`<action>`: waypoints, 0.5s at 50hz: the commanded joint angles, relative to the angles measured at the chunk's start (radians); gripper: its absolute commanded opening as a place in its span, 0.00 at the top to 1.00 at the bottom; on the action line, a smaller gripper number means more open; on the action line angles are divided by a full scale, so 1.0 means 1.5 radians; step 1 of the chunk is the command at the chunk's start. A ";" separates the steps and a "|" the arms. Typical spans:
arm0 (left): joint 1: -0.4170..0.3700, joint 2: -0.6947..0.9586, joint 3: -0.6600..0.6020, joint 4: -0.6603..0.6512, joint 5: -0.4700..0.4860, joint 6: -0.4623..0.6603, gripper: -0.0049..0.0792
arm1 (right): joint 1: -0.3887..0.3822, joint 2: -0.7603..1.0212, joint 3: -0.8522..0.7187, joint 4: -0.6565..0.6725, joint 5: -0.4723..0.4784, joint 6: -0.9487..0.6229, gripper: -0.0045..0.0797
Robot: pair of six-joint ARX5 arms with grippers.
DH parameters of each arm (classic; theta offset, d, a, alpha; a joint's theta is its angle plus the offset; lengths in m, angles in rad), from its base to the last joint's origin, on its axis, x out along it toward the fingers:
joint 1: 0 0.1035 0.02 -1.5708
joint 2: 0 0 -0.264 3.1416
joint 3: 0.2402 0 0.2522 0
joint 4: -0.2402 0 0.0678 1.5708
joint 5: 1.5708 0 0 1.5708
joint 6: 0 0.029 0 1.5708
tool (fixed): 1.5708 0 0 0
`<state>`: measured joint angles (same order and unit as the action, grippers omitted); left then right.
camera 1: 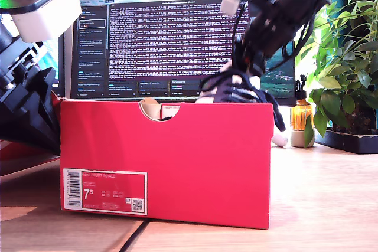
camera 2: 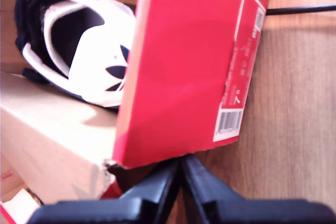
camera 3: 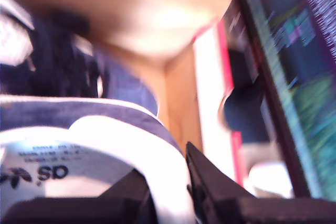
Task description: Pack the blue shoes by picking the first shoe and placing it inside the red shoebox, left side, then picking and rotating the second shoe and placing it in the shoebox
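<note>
wooden desk (camera 1: 331, 205) | red shoebox (camera 1: 177, 163) upright | my first gripper (camera 2: 181, 174) closed, empty | my second gripper (camera 3: 168, 182) clamps blue shoe (camera 3: 105, 135)

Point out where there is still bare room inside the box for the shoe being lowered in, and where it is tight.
Inside the red shoebox, one blue shoe lies against a wall; bare cardboard floor borders it. In the second wrist view, my second gripper holds the other shoe above a bare corner. The exterior view hides the floor.
</note>
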<state>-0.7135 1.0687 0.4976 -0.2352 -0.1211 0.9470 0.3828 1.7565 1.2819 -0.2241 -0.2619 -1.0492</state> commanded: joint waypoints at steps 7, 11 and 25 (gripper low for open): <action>-0.005 0.003 0.007 0.012 0.006 0.002 0.96 | 0.030 0.032 0.004 -0.009 0.078 -0.037 0.96; -0.005 0.003 0.007 0.012 0.006 0.002 0.96 | 0.038 0.032 0.004 -0.014 0.102 -0.045 0.96; -0.004 0.003 0.007 0.012 0.006 -0.017 0.96 | 0.085 0.032 0.004 -0.002 0.207 -0.073 0.55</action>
<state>-0.7135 1.0687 0.4976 -0.2333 -0.1211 0.9401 0.4797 1.8030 1.2842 -0.2222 0.0387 -1.1316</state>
